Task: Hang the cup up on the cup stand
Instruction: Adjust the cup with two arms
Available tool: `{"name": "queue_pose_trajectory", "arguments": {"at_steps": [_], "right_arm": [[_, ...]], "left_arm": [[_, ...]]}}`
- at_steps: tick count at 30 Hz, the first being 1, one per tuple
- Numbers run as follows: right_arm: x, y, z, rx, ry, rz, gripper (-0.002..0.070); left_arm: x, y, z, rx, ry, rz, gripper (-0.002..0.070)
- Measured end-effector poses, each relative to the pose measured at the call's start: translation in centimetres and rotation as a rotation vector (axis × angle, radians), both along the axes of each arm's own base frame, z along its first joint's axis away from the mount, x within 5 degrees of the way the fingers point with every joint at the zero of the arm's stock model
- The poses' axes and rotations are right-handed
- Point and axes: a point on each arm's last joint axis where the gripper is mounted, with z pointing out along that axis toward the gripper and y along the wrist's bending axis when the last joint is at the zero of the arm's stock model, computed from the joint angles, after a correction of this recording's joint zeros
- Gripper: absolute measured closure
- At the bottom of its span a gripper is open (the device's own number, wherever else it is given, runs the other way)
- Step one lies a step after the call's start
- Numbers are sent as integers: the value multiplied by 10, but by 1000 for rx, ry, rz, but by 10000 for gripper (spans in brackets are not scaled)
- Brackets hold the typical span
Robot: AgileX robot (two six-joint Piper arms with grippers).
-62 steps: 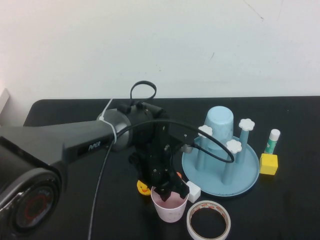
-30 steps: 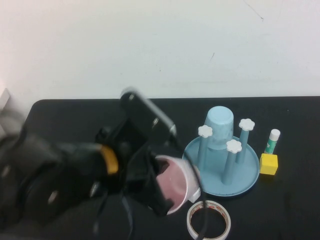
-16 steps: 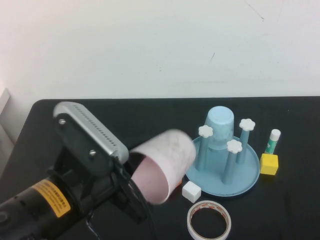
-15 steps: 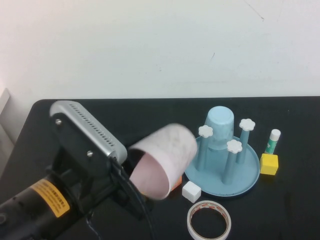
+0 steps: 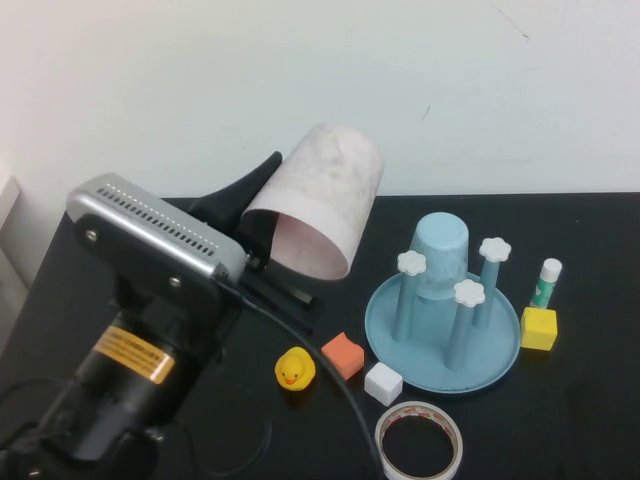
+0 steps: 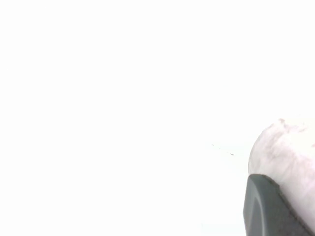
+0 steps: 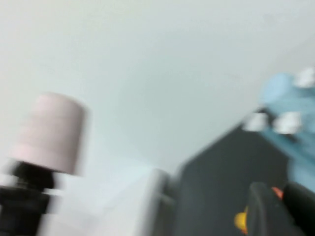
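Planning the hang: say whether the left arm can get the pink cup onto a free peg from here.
Probably yes. The left tool holds the cup inverted, high above the table, left of the cup stand. Nothing stands between; three pegs look free. The right tool is away.

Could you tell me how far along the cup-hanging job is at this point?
Done: the left gripper has the pink cup lifted and turned mouth-down, well above the table. In hand: carrying it toward the cup stand. Left: lowering it over a free peg. The light blue cup already hangs there. The right gripper is off to the side.
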Motion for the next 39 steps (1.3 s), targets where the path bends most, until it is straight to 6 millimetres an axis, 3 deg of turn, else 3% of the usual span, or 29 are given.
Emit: {"name": "queue_pose_trajectory", "arguments": {"at_steps": [2,8,11,17,21,29,34,39], "right_arm": [[-1,2,6,87,-27,27,561],[0,7,11,168,-22,92,241],[4,12,14,160,37,149,143],[30,20,58,71,62,261,106],[64,28,83,68,125,368,104],[135,37,102,103,232,495,104],[156,49,118,88,213,547,103],[170,71,118,69,243,594,103]], "left_arm": [[4,-3,-6,-10,-14,15,667],[11,-11,-23,12,25,-3,667],[10,-12,-23,1,26,-21,667],[9,-14,-22,6,13,-40,667],[9,-14,-22,8,11,-43,667],[9,-14,-22,8,11,-43,667],[9,-14,-22,8,11,-43,667],[9,-14,-22,5,11,-44,667]]}}
